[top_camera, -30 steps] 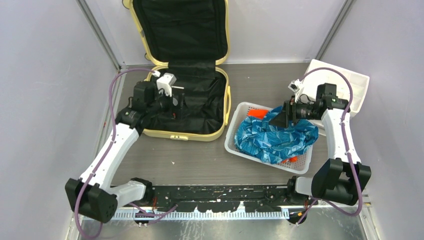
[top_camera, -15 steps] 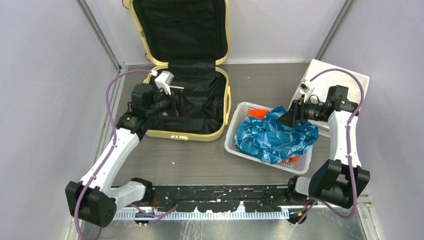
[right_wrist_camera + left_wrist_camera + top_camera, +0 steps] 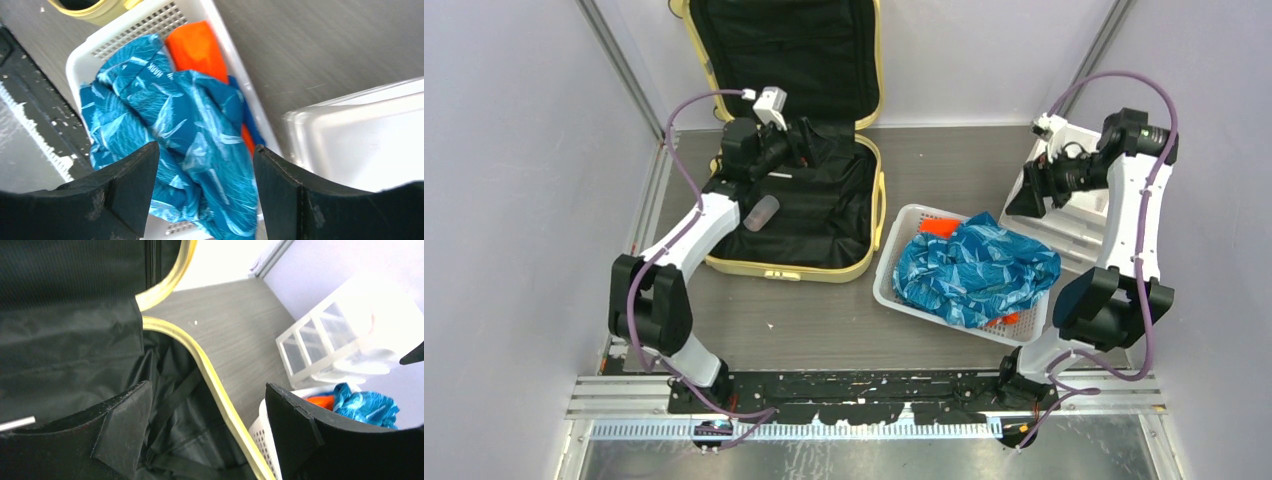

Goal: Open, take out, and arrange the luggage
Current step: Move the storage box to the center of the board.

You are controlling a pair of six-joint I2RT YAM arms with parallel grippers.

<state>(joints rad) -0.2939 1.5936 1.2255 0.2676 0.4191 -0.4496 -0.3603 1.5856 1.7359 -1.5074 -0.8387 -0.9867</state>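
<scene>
One pale yellow hard-shell suitcase [image 3: 824, 220] lay open on the table [image 3: 824, 320], lid upright at the far side; my left end effector [image 3: 207, 390] and right end effector [image 3: 205, 150] gaped empty

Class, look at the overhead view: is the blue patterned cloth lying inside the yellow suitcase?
No, the blue patterned cloth lies in the white perforated basket, which stands on the table beside the suitcase.

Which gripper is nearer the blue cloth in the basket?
Right. The right gripper hangs open just past the blue cloth, over the white drawer bin. The left gripper is farther off, open over the yellow suitcase.
</scene>
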